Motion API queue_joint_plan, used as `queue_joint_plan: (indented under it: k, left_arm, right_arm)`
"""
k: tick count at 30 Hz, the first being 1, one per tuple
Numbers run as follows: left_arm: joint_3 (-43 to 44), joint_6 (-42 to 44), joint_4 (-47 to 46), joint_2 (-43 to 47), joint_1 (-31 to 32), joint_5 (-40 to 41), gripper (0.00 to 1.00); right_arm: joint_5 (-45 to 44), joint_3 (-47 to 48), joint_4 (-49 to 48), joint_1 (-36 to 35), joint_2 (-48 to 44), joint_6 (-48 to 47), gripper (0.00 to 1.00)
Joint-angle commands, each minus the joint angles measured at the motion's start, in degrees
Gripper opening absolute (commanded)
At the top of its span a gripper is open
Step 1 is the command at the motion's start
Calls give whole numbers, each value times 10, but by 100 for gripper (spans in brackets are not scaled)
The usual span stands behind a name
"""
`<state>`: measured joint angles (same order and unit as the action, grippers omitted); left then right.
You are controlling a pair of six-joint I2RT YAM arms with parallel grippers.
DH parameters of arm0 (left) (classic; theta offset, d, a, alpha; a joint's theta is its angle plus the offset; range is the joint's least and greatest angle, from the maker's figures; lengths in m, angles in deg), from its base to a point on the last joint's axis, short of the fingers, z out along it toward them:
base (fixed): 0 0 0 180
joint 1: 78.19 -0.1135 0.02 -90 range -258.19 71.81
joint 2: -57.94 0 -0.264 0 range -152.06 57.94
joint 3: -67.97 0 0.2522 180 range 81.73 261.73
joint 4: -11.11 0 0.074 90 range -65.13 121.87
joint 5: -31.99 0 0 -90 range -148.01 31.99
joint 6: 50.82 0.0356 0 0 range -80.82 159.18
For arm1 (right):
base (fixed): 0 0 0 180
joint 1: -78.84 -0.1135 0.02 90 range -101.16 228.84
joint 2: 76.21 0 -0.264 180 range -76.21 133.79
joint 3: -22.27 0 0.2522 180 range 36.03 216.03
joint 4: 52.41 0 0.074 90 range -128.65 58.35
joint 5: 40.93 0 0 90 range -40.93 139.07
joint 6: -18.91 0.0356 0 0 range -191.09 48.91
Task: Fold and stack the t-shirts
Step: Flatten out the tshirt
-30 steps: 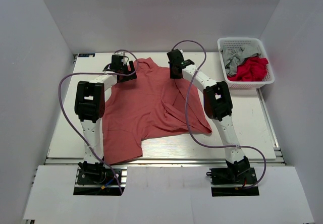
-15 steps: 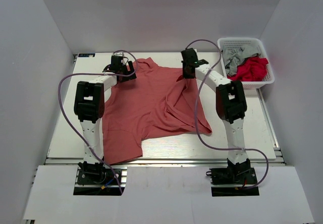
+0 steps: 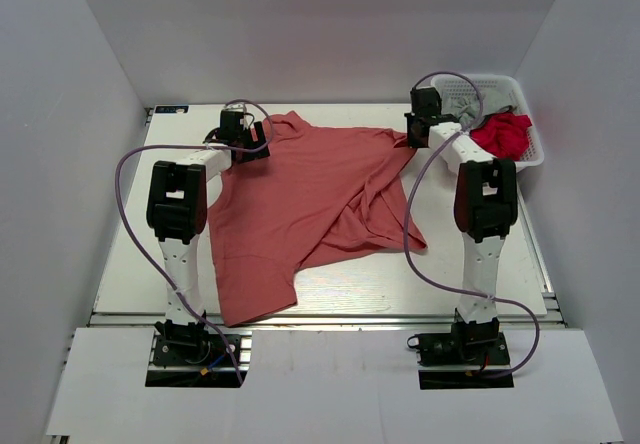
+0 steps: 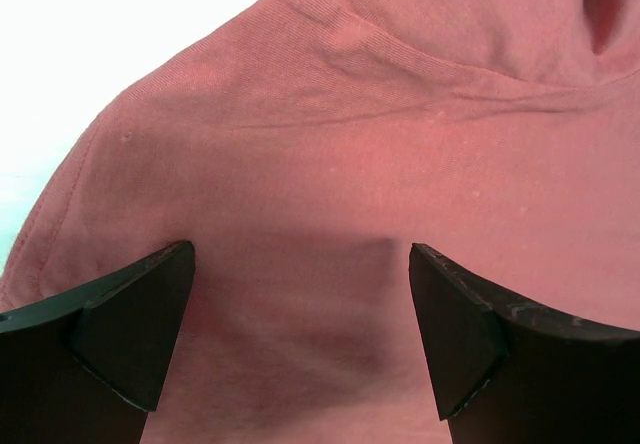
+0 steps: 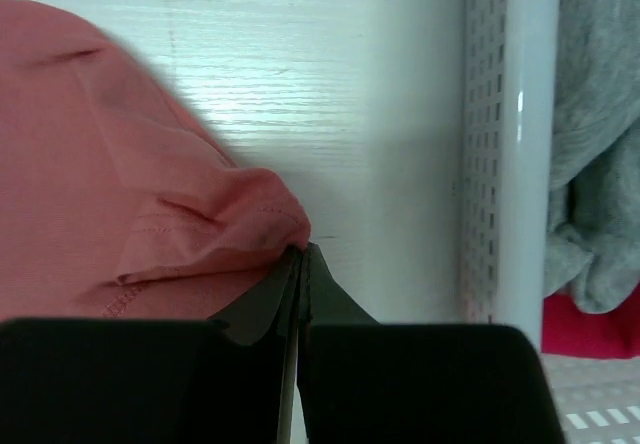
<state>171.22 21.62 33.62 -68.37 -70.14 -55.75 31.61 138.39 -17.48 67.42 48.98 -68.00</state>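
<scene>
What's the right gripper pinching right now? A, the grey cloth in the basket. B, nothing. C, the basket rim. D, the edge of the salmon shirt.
D: the right gripper is shut on a hem of the salmon t-shirt, just short of the basket.

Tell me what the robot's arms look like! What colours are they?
The left arm and the right arm are slim white tubes with chunky black blocks at the joints and black bases. A thin purple cable loops beside each one. The left end effector and the right end effector are black, with wedge-shaped fingers.
</scene>
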Motion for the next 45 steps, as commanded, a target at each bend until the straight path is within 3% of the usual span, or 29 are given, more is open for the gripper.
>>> queue_joint_plan:
  k: [1, 2, 3, 4, 7, 12, 19, 27, 33, 41, 45]
  left_arm:
    - [-24, 10, 79, -22, -10, 20, 99]
    - [-24, 10, 79, -22, -10, 20, 99]
    - [-19, 16, 79, -22, -10, 20, 99]
    - [-19, 17, 79, -22, -10, 20, 99]
    - [-13, 28, 72, -27, -10, 6, 99]
    - [7, 34, 72, -27, -10, -14, 99]
    - [19, 34, 72, -15, -10, -27, 99]
    - [-21, 34, 68, 57, -5, -66, 99]
    - [-107, 20, 29, 115, 1, -138, 99]
    - [-182, 4, 22, 137, 1, -124, 99]
    - [-193, 4, 16, 132, 1, -113, 99]
  right_arm:
    - [-11, -4, -40, 10, -24, -55, 0]
    - [-7, 2, -40, 17, -23, -59, 1]
    - [0, 4, -42, 18, -23, -63, 9]
    - [33, 6, -36, 20, -22, -74, 26]
    - [89, 25, -10, 16, -33, -86, 47]
    - [212, -14, -2, 0, -92, -73, 63]
    - [272, -156, -2, -40, -205, -6, 65]
    - [182, -331, 41, -92, -289, -15, 61]
    - [141, -342, -1, -116, -254, -14, 58]
    - [110, -304, -33, -127, -172, -13, 54]
    - [72, -309, -59, -125, -159, 15, 47]
